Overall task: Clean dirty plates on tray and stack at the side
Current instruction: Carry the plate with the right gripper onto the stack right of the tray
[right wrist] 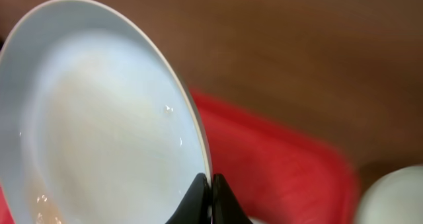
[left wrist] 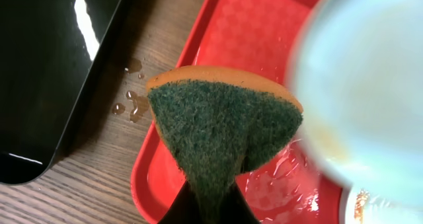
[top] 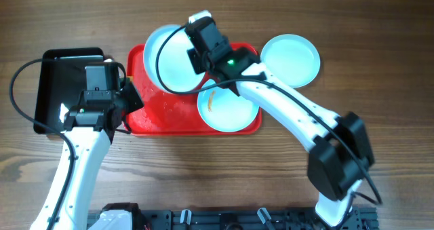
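Observation:
My right gripper [top: 196,57] is shut on the rim of a pale plate [top: 173,57], holding it tilted above the left part of the red tray [top: 152,121]; the right wrist view shows the fingers [right wrist: 211,197] pinching that rim [right wrist: 106,118]. A second plate [top: 227,108] with an orange smear lies on the tray's right half. A third plate [top: 290,59] lies on the table right of the tray. My left gripper [top: 130,98] is shut on a green and orange sponge [left wrist: 218,131] over the tray's left edge, next to the held plate [left wrist: 363,85].
A glossy black tray [top: 57,87] lies left of the red tray, with water drops [left wrist: 129,105] on the wood between them. The red tray's floor [left wrist: 277,178] is wet. The right arm reaches across the table's right side.

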